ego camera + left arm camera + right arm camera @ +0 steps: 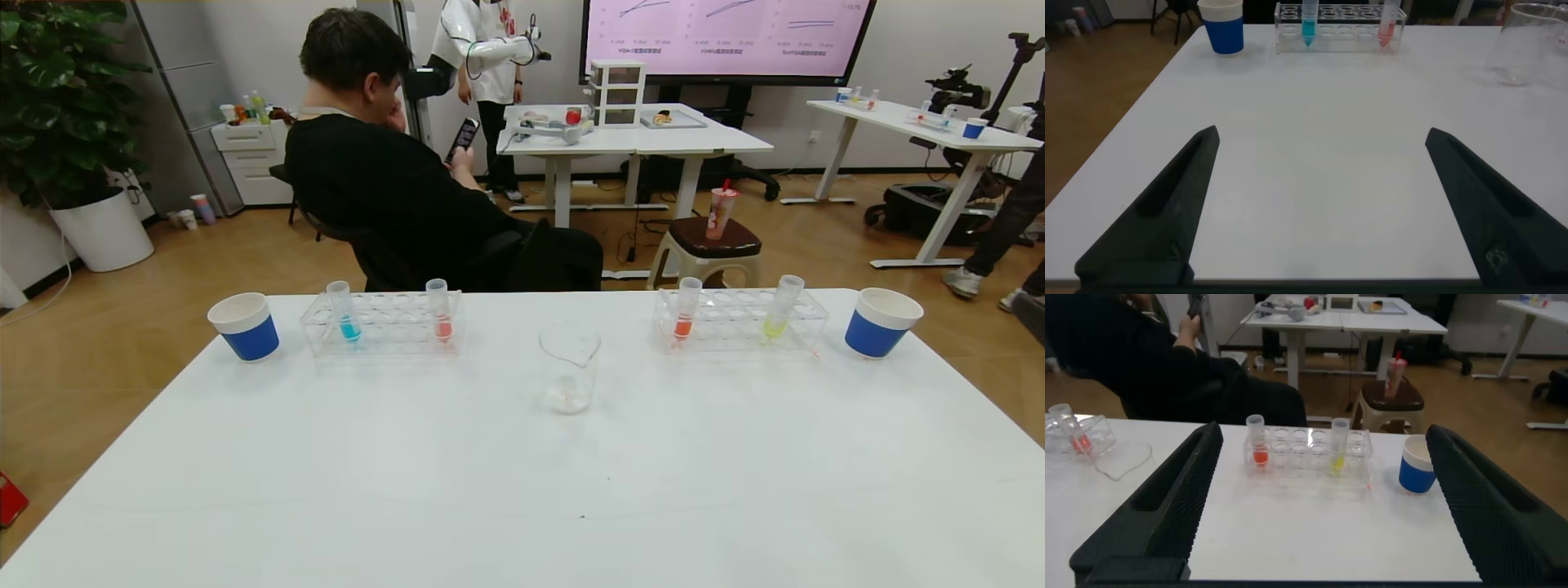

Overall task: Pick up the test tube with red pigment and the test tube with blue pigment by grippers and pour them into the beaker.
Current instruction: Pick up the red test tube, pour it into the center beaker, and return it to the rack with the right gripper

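White table [522, 490], seen from the head, neither arm within this view. Far left: a blue-and-white paper cup [244, 326]; beside it the left rack [382, 324], clear plastic, holding the blue tube [344, 311] upright at its left end and a coral tube [439, 310] upright at its right end; centre: the beaker [567, 367], standing alone on the table between the two racks, apart from both, apparently holding nothing, though the clear glass makes this hard to judge; right of centre: the right rack [739, 319], with the red tube [686, 308] upright at its left end and a yellow-green tube [782, 307] leaning slightly near its right end; far right: a second cup [880, 322].

Left gripper [1319, 204]: low over the near table, level, aimed at the left rack well ahead; fingers spread wide, nothing between them.

Right gripper [1319, 498]: higher up, likewise level, aimed at the right rack; fingers spread wide, grasping nothing.

Background: a seated person [392, 171] in black, just beyond the table's far edge.
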Controlling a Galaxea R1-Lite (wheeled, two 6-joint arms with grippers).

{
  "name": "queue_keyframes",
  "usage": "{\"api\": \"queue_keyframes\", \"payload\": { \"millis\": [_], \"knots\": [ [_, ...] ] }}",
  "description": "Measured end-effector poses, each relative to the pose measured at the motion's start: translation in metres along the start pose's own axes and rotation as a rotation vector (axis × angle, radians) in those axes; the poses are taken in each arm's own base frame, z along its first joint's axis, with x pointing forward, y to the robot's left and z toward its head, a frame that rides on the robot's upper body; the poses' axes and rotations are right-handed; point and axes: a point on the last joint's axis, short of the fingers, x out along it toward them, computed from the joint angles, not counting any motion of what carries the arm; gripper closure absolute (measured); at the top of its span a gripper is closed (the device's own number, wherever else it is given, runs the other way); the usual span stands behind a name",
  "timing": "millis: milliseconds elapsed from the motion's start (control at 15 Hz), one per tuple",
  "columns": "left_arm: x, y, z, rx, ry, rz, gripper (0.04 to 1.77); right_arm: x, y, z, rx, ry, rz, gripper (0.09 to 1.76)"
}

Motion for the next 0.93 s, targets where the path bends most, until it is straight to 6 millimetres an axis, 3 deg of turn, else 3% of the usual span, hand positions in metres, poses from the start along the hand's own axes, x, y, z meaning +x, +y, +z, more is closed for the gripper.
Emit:
{"api": "queue_keyframes", "payload": {
  "millis": [267, 467, 667, 933],
  "knots": [
    [0.0, 0.0, 0.0, 0.0, 0.0, 0.0, 0.05, 0.08, 0.016, -0.016, 0.017, 0.041, -0.014, 0.11],
    [0.0, 0.0, 0.0, 0.0, 0.0, 0.0, 0.05, 0.129, 0.042, -0.044, 0.022, 0.051, 0.006, 0.11],
    [0.0, 0.0, 0.0, 0.0, 0.0, 0.0, 0.05, 0.167, 0.062, -0.082, 0.019, 0.08, 0.021, 0.11],
    [0.0, 0.0, 0.0, 0.0, 0.0, 0.0, 0.05, 0.2, 0.08, -0.133, 0.013, 0.113, 0.042, 0.11]
  ]
}}
